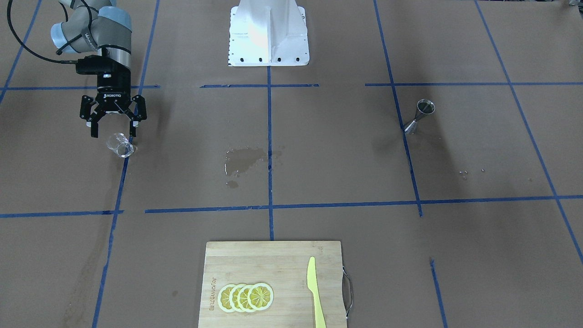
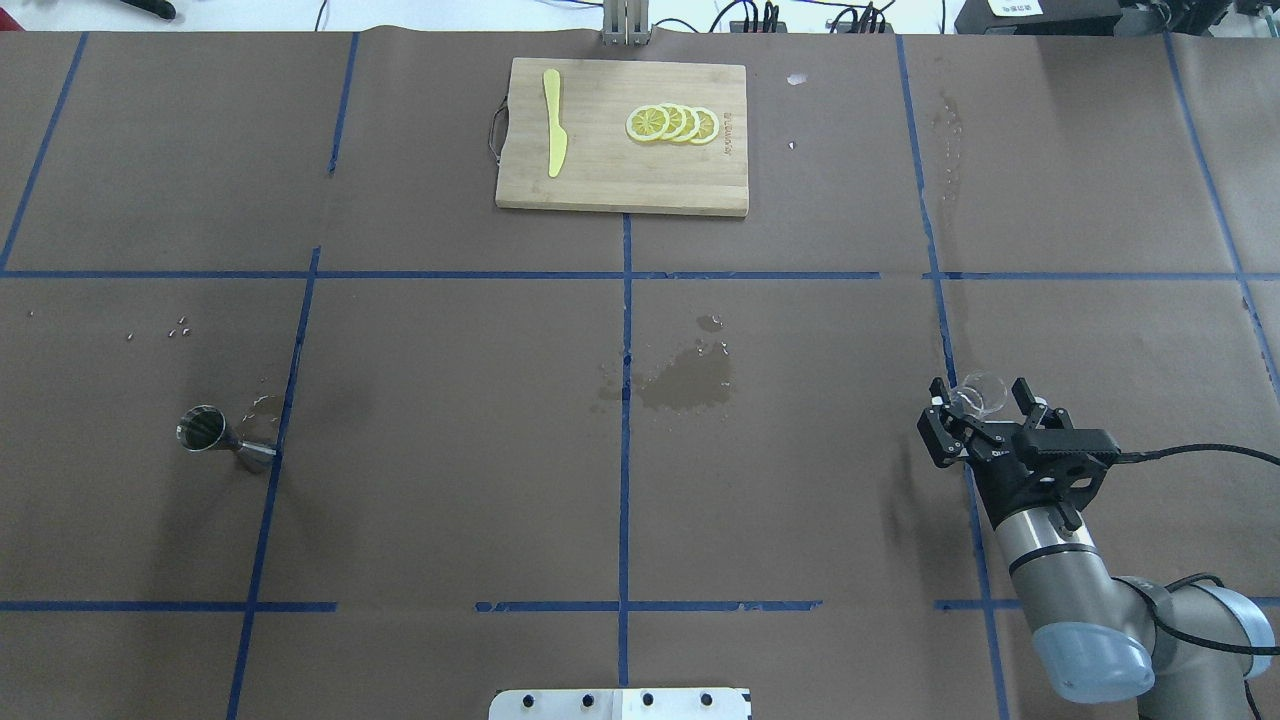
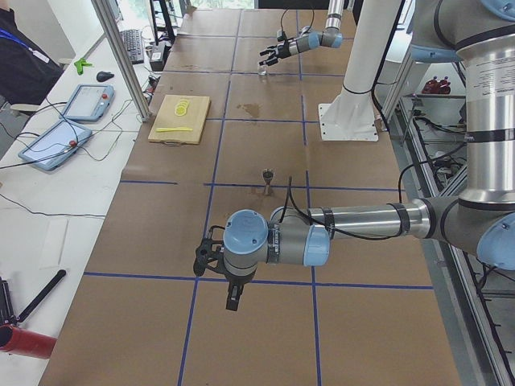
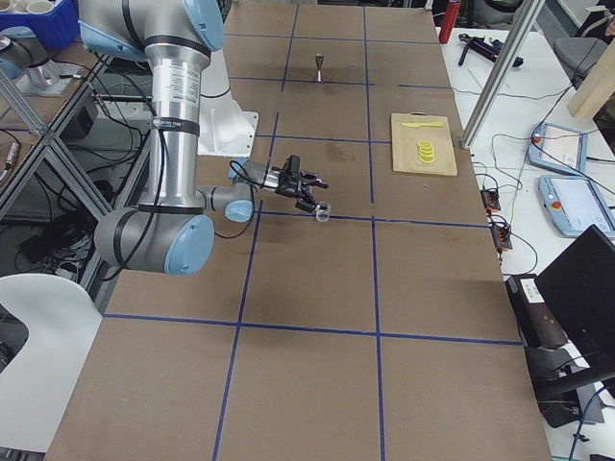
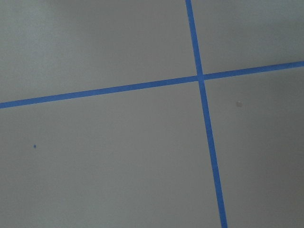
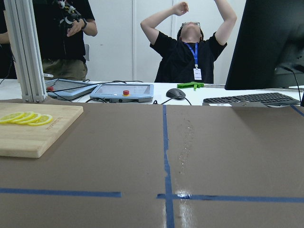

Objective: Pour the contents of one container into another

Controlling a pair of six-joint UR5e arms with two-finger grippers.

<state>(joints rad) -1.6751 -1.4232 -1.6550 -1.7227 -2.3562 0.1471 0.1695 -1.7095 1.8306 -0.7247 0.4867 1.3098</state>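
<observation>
A small clear glass [image 1: 120,145] stands on the brown paper on the robot's right side, also seen from above [image 2: 980,393]. My right gripper [image 1: 113,133] is open, its fingers spread on either side of the glass and seemingly a little above it [image 4: 324,213]. The right wrist view shows neither the glass nor the fingers. A steel jigger [image 1: 421,114] stands upright on the robot's left side [image 2: 215,435]. My left gripper [image 3: 232,296] appears only in the exterior left view, far from the jigger [image 3: 267,178]; it is open.
A wooden cutting board [image 2: 600,180] with lemon slices [image 2: 672,123] and a yellow knife [image 2: 553,135] lies at the far middle edge. A wet patch [image 2: 690,380] darkens the paper near the centre. The white robot base [image 1: 268,36] stands at the near edge. Operators are beyond the table.
</observation>
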